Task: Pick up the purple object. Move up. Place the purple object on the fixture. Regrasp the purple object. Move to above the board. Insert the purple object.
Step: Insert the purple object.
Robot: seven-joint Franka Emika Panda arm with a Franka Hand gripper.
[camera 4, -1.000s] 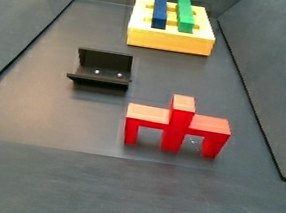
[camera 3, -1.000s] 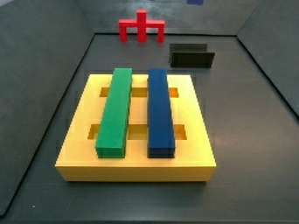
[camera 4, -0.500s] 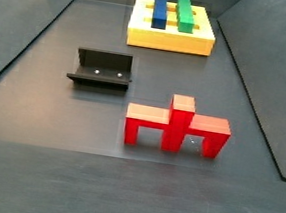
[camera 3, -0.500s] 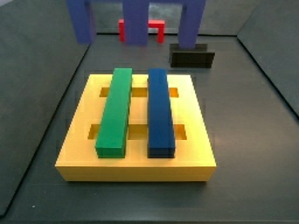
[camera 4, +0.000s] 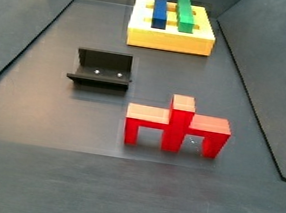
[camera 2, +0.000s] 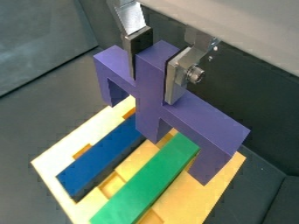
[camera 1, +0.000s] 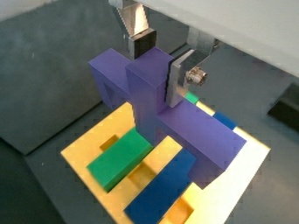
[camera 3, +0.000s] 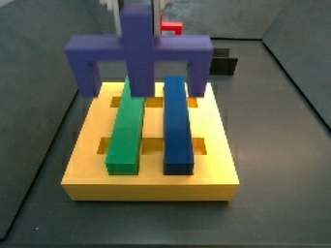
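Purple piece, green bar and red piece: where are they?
Purple piece [camera 3: 135, 46], side view, on its crossbar, held in the gripper [camera 1: 160, 59] above the board.
Green bar [camera 3: 124, 129], side view, its middle.
Red piece [camera 4: 176, 127], side view, its front face.

Purple object [camera 3: 139, 58] hides the fixture [camera 3: 227, 66] and red piece [camera 3: 171, 28]

one gripper [camera 1: 159, 59], over the board with its silver fingers clamped on the raised middle of the one purple object [camera 1: 163, 109]. one yellow board [camera 3: 220, 174] lies under it, carrying two long bars: one green bar [camera 3: 126, 133] and one blue bar [camera 3: 177, 126], side by side. one dark fixture [camera 4: 101, 70] stands on the floor well apart from the board. one red forked piece [camera 4: 176, 126] stands near the fixture. six pieces in all, one gripper.
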